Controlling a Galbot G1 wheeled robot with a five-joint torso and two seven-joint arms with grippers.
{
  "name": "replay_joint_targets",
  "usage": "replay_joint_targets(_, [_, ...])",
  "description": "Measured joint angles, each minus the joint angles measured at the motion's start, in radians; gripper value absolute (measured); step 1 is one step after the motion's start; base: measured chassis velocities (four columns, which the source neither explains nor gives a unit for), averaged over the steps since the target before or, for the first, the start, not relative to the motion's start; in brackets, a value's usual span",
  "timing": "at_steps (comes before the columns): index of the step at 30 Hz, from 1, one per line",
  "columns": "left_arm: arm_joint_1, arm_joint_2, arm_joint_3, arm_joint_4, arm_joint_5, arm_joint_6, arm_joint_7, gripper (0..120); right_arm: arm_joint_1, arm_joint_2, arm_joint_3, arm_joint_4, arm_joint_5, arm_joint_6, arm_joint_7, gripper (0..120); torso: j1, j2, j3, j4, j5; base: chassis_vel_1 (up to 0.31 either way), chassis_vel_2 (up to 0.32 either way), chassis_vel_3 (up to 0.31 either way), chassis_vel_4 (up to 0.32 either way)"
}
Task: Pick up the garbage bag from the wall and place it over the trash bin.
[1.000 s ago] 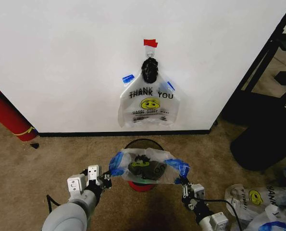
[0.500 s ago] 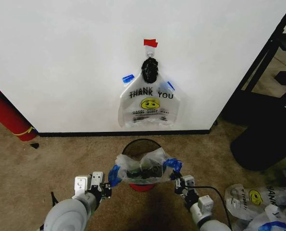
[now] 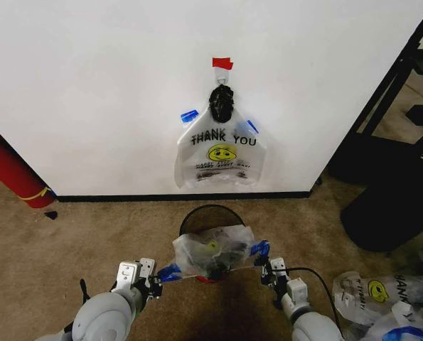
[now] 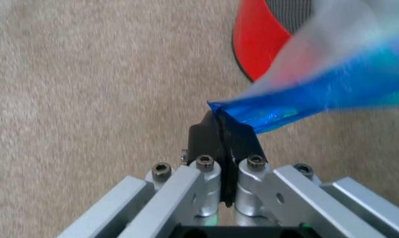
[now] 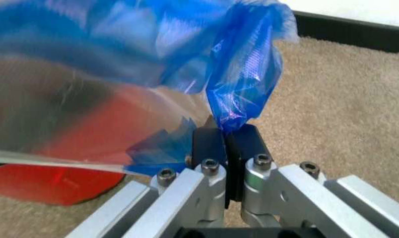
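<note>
Two grippers hold one garbage bag (image 3: 212, 250) stretched between them, low over the carpet (image 3: 69, 241) and directly above the trash bin (image 3: 205, 212), whose black mesh rim shows just behind the bag. Left gripper (image 3: 158, 275) has its fingers clamped tight on the bag's blue-taped handle (image 4: 299, 104), as the left wrist view confirms, with the bin's red base (image 4: 260, 34) close ahead. Right gripper (image 3: 262, 260) is likewise pinched shut on the opposite blue-taped handle (image 5: 242, 94). Bag hangs crumpled, partly covering the bin's opening. Another identical bag (image 3: 220, 149) hangs on the wall (image 3: 90, 85) beneath a red tape patch (image 3: 222, 63). More bags (image 3: 382, 298) lie on the floor to the right.
</note>
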Motion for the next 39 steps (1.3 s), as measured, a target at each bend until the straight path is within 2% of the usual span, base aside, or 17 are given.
replay_joint_targets(5, [-0.025,-0.042,0.004,0.016,0.027,-0.077,0.005,0,0.015,0.016,-0.005,-0.004,0.017,0.012,0.02,0,0.0,0.0,0.0,0.0,-0.0001,0.0,0.0,0.0,0.0])
replay_joint_targets(8, [0.004,-0.042,-0.022,-0.023,0.046,-0.1,0.009,1,-0.004,0.018,-0.001,0.022,0.023,0.039,0.02,5,0.0,0.0,0.0,0.0,0.0,0.0,0.0,0.0,0.0])
replay_joint_targets(11, [0.068,-0.033,-0.07,-0.083,0.066,-0.099,0.013,13,-0.042,0.009,0.015,0.052,0.003,0.065,0.014,19,0.0,0.0,0.0,0.0001,0.0002,0.0,0.0,0.0,0.0])
replay_joint_targets(13, [0.092,-0.031,-0.083,-0.103,0.081,-0.097,0.013,16,-0.058,0.005,0.024,0.063,-0.005,0.074,0.011,22,0.0,0.0,0.0,0.0002,0.0002,0.0,0.0,0.0,0.0])
replay_joint_targets(19, [0.256,-0.049,-0.136,-0.224,0.183,-0.085,0.001,44,-0.182,-0.023,0.078,0.112,-0.081,0.153,-0.016,46,0.0,0.0,0.0,0.0001,0.0,0.0,0.0,0.0,0.0])
replay_joint_targets(20, [0.256,-0.049,-0.136,-0.224,0.183,-0.085,0.001,44,-0.182,-0.023,0.078,0.112,-0.081,0.153,-0.016,46,0.0,0.0,0.0,0.0001,0.0,0.0,0.0,0.0,0.0])
replay_joint_targets(21, [0.285,-0.054,-0.144,-0.243,0.201,-0.082,-0.002,46,-0.204,-0.026,0.086,0.118,-0.095,0.173,-0.023,51,0.0,0.0,0.0,0.0,0.0002,0.0,0.0,0.0,0.0])
replay_joint_targets(22, [0.313,-0.057,-0.151,-0.259,0.219,-0.079,-0.006,52,-0.226,-0.027,0.093,0.124,-0.109,0.192,-0.028,54,0.0,0.0,0.0,0.0,0.0001,0.0,0.0,0.0,0.0])
replay_joint_targets(23, [0.329,-0.059,-0.154,-0.267,0.228,-0.078,-0.01,52,-0.238,-0.027,0.097,0.126,-0.12,0.202,-0.031,58,0.0,0.0,0.0,0.0,0.0001,0.0,0.0,0.0,0.0])
replay_joint_targets(26, [0.4,-0.067,-0.181,-0.279,0.252,-0.071,-0.032,69,-0.283,-0.025,0.114,0.128,-0.181,0.262,-0.044,71,0.0,0.0,0.0,0.0,0.0,0.0,0.0,0.0,0.0])
replay_joint_targets(27, [0.421,-0.071,-0.196,-0.279,0.259,-0.073,-0.033,72,-0.291,-0.024,0.117,0.126,-0.199,0.285,-0.049,77,0.0,0.0,0.0,0.0001,0.0001,0.0,0.0,0.0,0.0])
replay_joint_targets(28, [0.421,-0.071,-0.196,-0.279,0.259,-0.073,-0.033,72,-0.291,-0.024,0.117,0.126,-0.199,0.285,-0.049,77,0.0,0.0,0.0,0.0001,0.0001,0.0,0.0,0.0,0.0])
replay_joint_targets(30, [0.446,-0.074,-0.217,-0.279,0.28,-0.111,-0.018,81,-0.298,-0.021,0.124,0.116,-0.236,0.336,-0.056,85,0.0,0.0,0.0,0.0001,0.0,0.0,0.0,0.0,0.0])
replay_joint_targets(33, [0.46,-0.074,-0.246,-0.279,0.349,-0.244,0.076,92,-0.292,-0.006,0.144,0.092,-0.297,0.449,-0.058,95,0.0,0.0,0.0,0.0004,0.0003,0.0,0.0,0.0,0.0])
replay_joint_targets(35, [0.421,-0.076,-0.26,-0.279,0.374,-0.33,0.149,98,-0.283,0.013,0.175,0.077,-0.319,0.554,-0.064,99,0.0,0.0,0.0,0.0003,0.0,0.0,0.0,0.0,0.0])
replay_joint_targets(36, [0.421,-0.076,-0.26,-0.279,0.374,-0.33,0.149,98,-0.283,0.013,0.175,0.077,-0.319,0.554,-0.064,99,0.0,0.0,0.0,0.0003,0.0,0.0,0.0,0.0,0.0])
replay_joint_targets(39, [0.299,-0.074,-0.266,-0.272,0.383,-0.411,0.269,100,-0.287,0.046,0.227,0.082,-0.292,0.689,-0.087,100,0.0,0.0,0.0,0.0004,0.0003,0.0,0.0,0.0,0.0])
